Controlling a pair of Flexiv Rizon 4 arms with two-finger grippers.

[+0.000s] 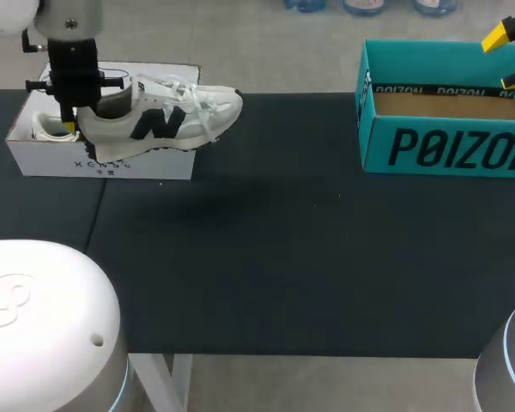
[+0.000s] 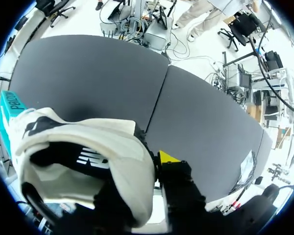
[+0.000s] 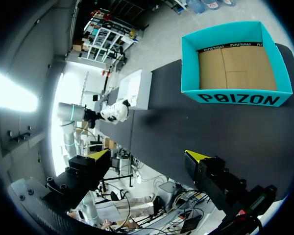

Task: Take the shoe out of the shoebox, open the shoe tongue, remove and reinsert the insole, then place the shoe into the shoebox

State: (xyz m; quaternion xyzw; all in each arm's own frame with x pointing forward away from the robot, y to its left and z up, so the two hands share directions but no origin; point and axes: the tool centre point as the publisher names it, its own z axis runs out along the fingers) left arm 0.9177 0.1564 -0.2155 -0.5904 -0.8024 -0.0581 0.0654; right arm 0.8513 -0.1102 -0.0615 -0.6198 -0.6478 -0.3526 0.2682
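Head view has my left arm coming in at the far left corner, with the left gripper down over the white shoebox. It is clamped on the heel of the shoe, a white sneaker with a dark letter on its side. The shoe sits above the open box, its heel over the box's inside. Its toe points toward the middle of the table and juts out past the box's right edge.

From my left wrist, the shoe fills the space just ahead of me, heel collar nearest, with the dark lining showing inside. One yellow fingertip presses on the outside of the heel wall. The other finger goes down into the shoe's opening, where its tip is hidden. So my left fingers are closed narrowly on the heel, one inside and one outside.

My right gripper hangs at the far right, above the teal box, which stands open with a bare brown cardboard floor. In the right wrist view its fingers are spread wide with nothing between them. The teal box lies ahead of them. Well apart from it, across the dark table, are the white shoebox and the shoe.
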